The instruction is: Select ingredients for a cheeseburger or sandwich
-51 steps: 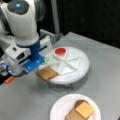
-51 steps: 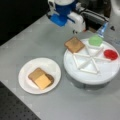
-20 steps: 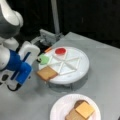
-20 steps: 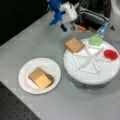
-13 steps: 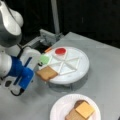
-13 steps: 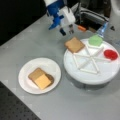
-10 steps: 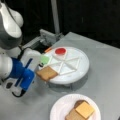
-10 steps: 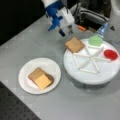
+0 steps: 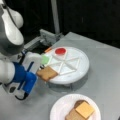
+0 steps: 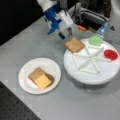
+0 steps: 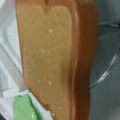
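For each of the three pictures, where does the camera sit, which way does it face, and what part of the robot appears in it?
Front view: looks down over the table; white arm at left, gripper by the toast square on the divided tray.
Front view: looks down from the opposite side; gripper at top, paper plate at left.
Wrist view: looks down close on the toast square; no gripper shows.
Shared: toast square, green leaf piece.

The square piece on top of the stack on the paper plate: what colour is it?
Yellow: the cheese square, clearest in a front view.
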